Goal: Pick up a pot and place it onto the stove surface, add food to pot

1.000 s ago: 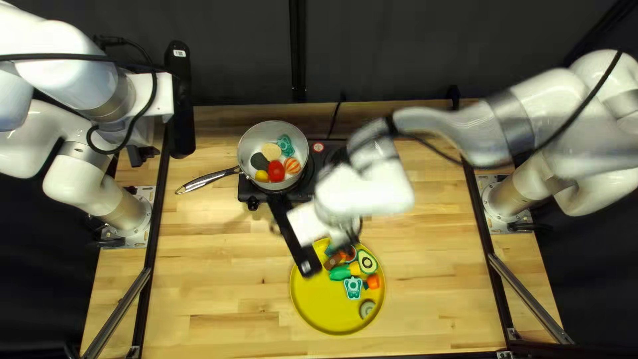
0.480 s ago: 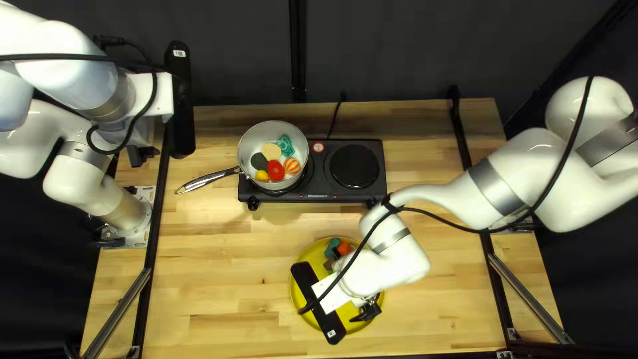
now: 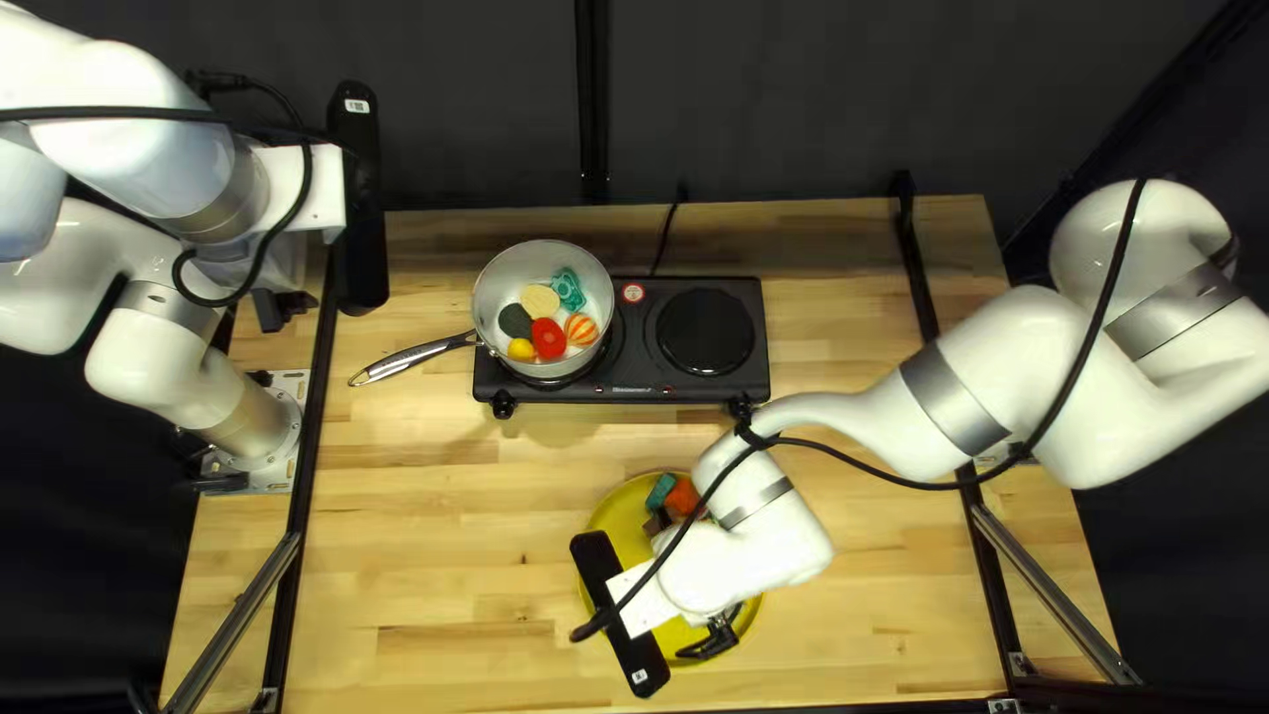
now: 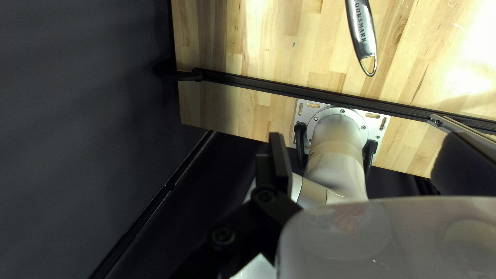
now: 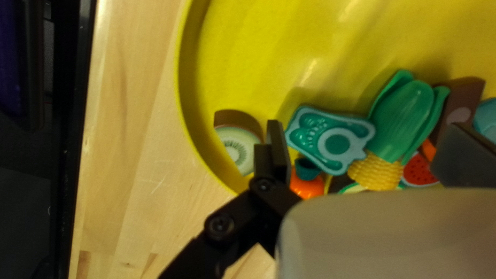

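Since one second ago, right arm has swung off the stove side and now reaches over the plate; left arm, pot and stove unchanged. Left arm parked, its gripper spread wide, nothing held.

Electric stove: far end of table. Risk: low carry past its edge could clip it.

Yellow plate: five o'clock from the pot, top left view. Pressing down on its rim might tip or slide it, scattering food.

Saucepan: already on the left burner, several foods inside. Handle overhangs toward eight o'clock; a brush there could turn the pot. Drops near the rim may bounce out.

Right gripper: fingers well apart, empty. Corn and teal toy piece touch, both ahead in the gap; closing now might pinch two, or slip off the corn's rounded husk.

Kiwi slice: beside one finger, outside the gap, near the plate wall. Sideways sweep could jam it there.
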### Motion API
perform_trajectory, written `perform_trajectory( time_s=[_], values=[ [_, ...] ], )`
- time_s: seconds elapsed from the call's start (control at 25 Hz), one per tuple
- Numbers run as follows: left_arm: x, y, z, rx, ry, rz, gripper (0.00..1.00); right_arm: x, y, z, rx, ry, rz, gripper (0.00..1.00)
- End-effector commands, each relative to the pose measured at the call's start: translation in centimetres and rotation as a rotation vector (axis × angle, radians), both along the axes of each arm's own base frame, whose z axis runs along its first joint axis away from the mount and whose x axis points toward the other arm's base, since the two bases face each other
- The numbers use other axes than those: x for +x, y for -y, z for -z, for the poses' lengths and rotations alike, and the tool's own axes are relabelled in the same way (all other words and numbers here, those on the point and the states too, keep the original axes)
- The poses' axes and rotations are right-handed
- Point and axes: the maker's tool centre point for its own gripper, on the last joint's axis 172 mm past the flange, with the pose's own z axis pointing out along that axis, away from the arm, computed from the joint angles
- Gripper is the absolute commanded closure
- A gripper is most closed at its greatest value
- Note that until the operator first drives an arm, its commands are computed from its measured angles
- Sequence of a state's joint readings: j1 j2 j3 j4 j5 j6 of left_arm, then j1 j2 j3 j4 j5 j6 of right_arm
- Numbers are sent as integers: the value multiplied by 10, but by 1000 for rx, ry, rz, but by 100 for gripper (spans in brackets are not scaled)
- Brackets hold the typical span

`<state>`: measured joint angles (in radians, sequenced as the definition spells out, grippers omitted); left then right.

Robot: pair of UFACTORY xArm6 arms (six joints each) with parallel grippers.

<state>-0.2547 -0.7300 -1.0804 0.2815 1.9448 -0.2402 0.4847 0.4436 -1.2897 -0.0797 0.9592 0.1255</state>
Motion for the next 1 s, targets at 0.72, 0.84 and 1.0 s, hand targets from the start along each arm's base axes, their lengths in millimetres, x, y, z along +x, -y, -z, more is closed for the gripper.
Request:
perform_trajectory(
  time_s=[0.72, 0.84, 1.0],
  values=[
    [0, 0, 0, 0, 0, 0, 0, 11, -27, 19, -51, -2, 274, 0],
    [0, 0, 0, 0, 0, 0, 0, 11, -27, 19, -51, -2, 274, 0],
    [0, 0, 0, 0, 0, 0, 0, -1, -18, 7, -88, 21, 304, 0]
  ],
)
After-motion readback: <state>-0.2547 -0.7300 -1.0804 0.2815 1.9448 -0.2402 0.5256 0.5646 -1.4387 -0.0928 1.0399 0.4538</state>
